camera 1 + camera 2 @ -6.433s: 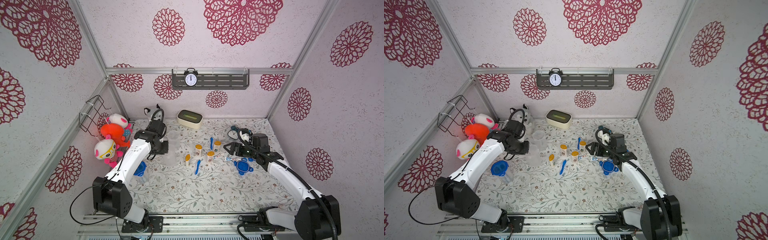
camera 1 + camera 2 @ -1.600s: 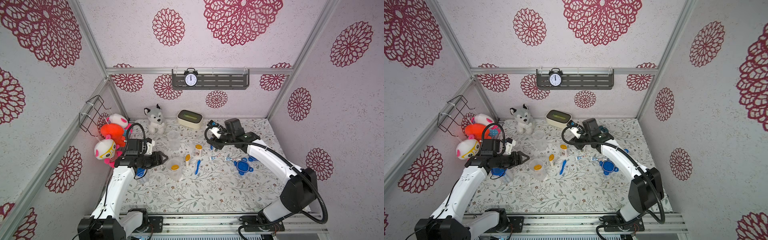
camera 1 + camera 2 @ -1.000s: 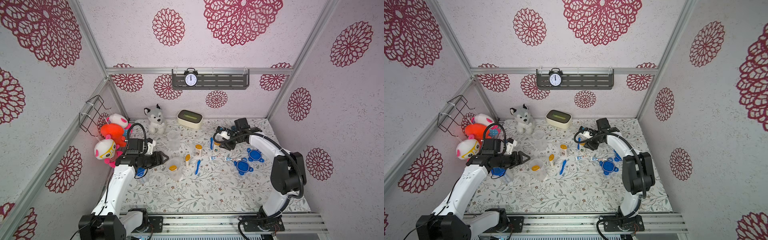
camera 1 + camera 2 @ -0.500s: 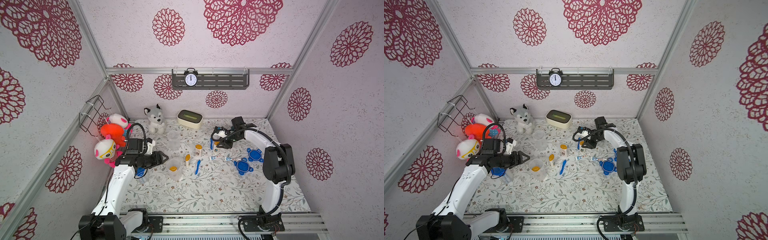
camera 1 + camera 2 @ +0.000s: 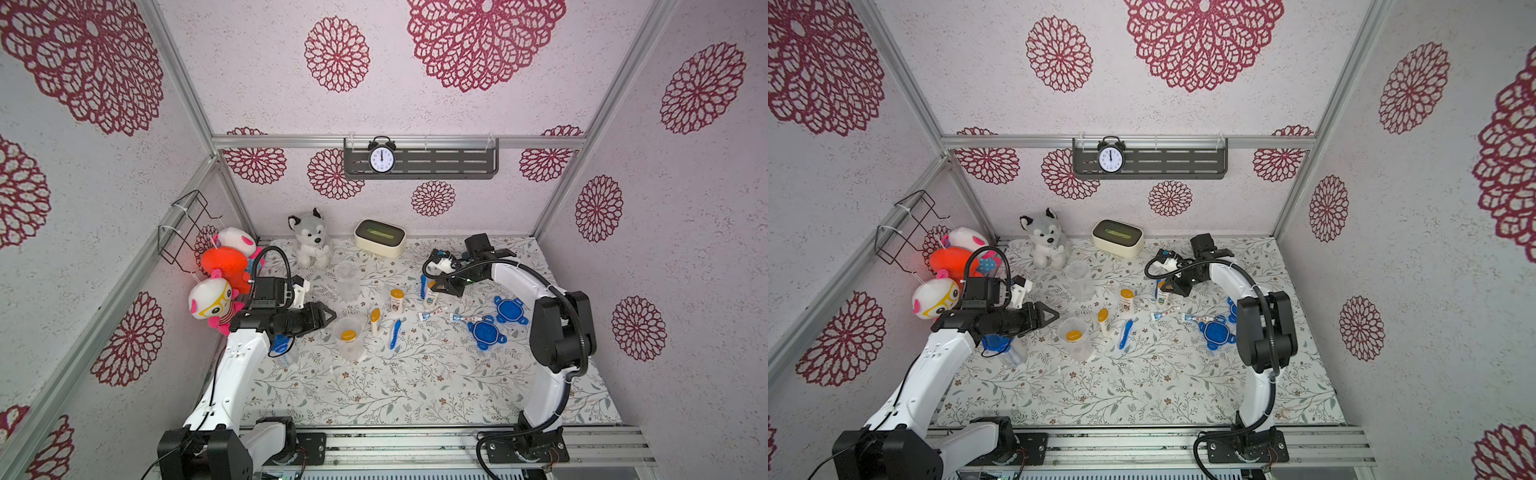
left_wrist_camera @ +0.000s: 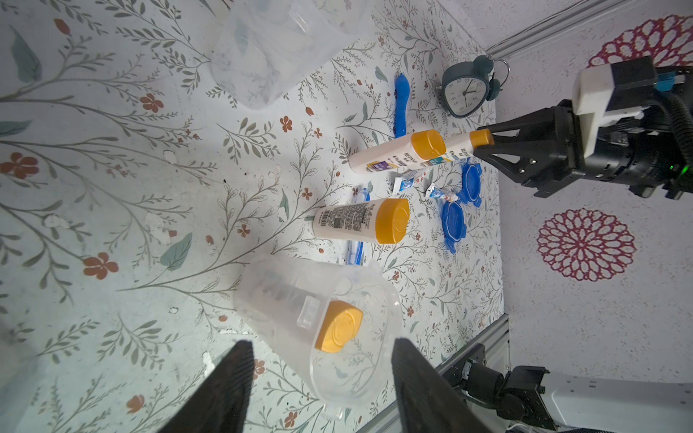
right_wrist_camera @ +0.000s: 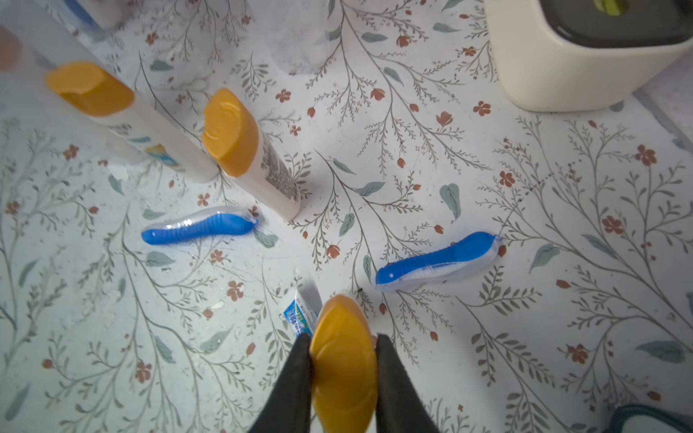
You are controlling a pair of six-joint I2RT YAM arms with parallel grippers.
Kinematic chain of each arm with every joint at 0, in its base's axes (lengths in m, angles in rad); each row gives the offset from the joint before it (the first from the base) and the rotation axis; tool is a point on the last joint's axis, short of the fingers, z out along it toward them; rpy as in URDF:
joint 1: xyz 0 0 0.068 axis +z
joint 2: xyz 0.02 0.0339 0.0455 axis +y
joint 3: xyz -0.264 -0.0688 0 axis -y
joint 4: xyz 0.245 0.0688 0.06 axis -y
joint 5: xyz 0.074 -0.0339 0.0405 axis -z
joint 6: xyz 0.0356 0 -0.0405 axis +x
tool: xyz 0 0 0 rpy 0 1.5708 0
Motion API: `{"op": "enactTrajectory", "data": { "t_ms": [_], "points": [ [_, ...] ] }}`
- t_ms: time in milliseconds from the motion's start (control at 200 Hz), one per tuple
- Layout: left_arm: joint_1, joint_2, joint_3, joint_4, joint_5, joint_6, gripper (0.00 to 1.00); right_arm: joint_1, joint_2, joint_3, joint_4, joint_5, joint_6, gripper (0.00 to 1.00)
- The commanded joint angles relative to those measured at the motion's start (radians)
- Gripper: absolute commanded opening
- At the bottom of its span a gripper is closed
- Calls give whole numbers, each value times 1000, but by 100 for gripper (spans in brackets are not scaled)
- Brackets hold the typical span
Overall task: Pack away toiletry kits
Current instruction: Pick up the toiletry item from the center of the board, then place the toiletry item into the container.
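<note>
The right gripper [image 7: 343,339] has been swung from beside the blue lids [image 5: 484,332] to the upright bottle [image 5: 431,297] and closed on its orange cap [image 7: 343,375]. A second bottle [image 5: 349,334] has been placed in the clear cup [image 5: 351,356], which has been set forward.

Only the orange cap of the gripped bottle [image 7: 343,375] shows in the right wrist view. Its body is hidden beneath, and the cap covers part of a toothpaste tube [image 7: 300,311]. The tissue box [image 7: 562,67] and teal clock [image 7: 652,420] are cut off by the frame, and a blurred shape [image 7: 9,48] at the edge cannot be identified. In the left wrist view a clear cup [image 6: 270,56] runs off the frame, and a toothbrush [image 6: 355,249] lies half behind a standing bottle [image 6: 348,223]. In both top views the left arm [image 5: 237,370] [image 5: 934,361] hides most of a blue lid [image 5: 279,344] [image 5: 994,341].
</note>
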Motion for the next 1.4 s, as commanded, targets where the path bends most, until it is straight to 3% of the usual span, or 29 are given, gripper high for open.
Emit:
{"op": "enactTrajectory", "data": {
  "t_ms": [0, 220, 425, 535, 951, 1396],
  "points": [
    [6, -4, 0, 27, 19, 11, 63, 23, -206, -9, 132, -65, 253, 17],
    [6, -2, -3, 28, 17, 4, 63, 249, -376, -84, 211, -36, 392, 20],
    [7, -2, -1, 26, 10, 0, 62, 426, -362, -88, 330, -71, 526, 19],
    [7, -7, -4, 28, 6, -4, 62, 487, -313, -41, 303, -46, 542, 19],
    [6, -6, -7, 31, 7, -9, 62, 553, -226, 5, 341, 24, 596, 18],
    [7, 0, -9, 32, 11, -8, 62, 582, -110, 109, 234, 84, 472, 18]
  ]
}}
